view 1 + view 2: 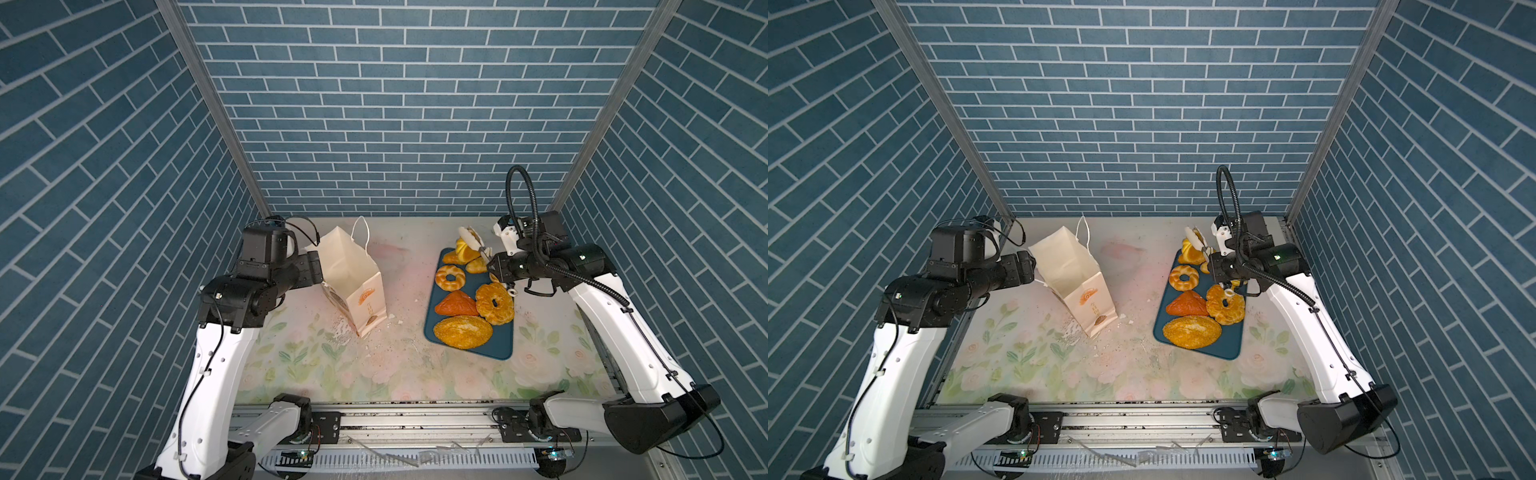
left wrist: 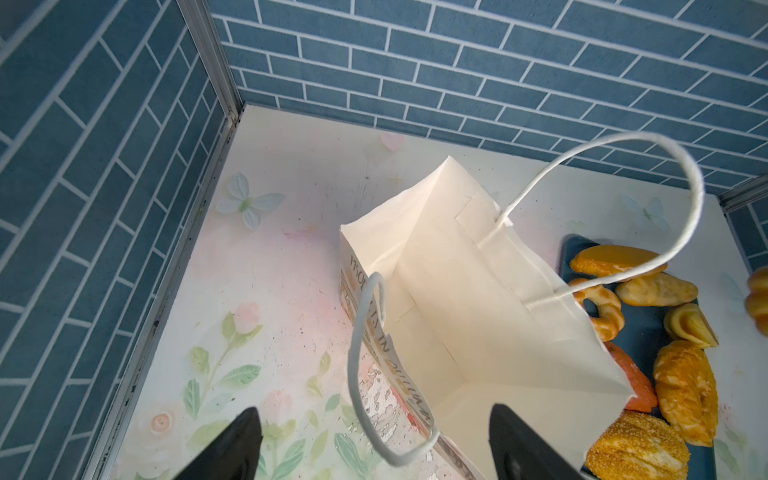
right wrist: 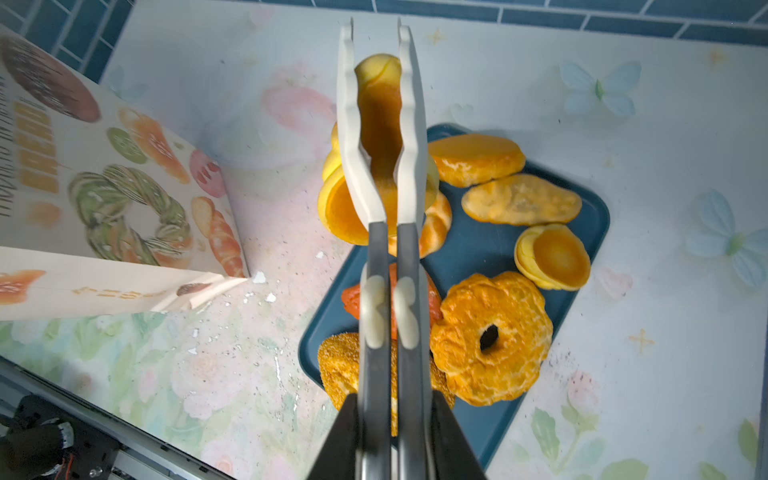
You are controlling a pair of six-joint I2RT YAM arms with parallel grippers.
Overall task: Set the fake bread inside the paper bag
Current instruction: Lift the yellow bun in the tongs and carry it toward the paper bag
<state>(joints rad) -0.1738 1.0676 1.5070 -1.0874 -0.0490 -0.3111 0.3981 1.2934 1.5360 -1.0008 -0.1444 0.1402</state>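
The paper bag (image 1: 353, 274) (image 1: 1075, 274) stands open on the left of the table and leans. In the left wrist view my left gripper (image 2: 378, 449) is open at the bag's mouth (image 2: 457, 311), with the near rim and a cord handle (image 2: 361, 374) between its black fingers. My right gripper (image 3: 397, 440) (image 1: 496, 268) is shut on grey tongs (image 3: 382, 291). The tongs' white tips pinch a yellow-orange piece of fake bread (image 3: 380, 116) (image 1: 463, 247) over the far end of the blue tray (image 1: 494, 345). On the tray lie two rings (image 1: 449, 277) (image 1: 494, 303), a reddish triangle (image 1: 456, 304), a seeded loaf (image 1: 462, 331) and smaller buns (image 3: 519, 199).
Blue brick-pattern walls close in the table on three sides. White crumbs (image 1: 374, 332) lie on the floral tabletop between the bag and the tray. A metal rail (image 1: 395, 419) runs along the front edge.
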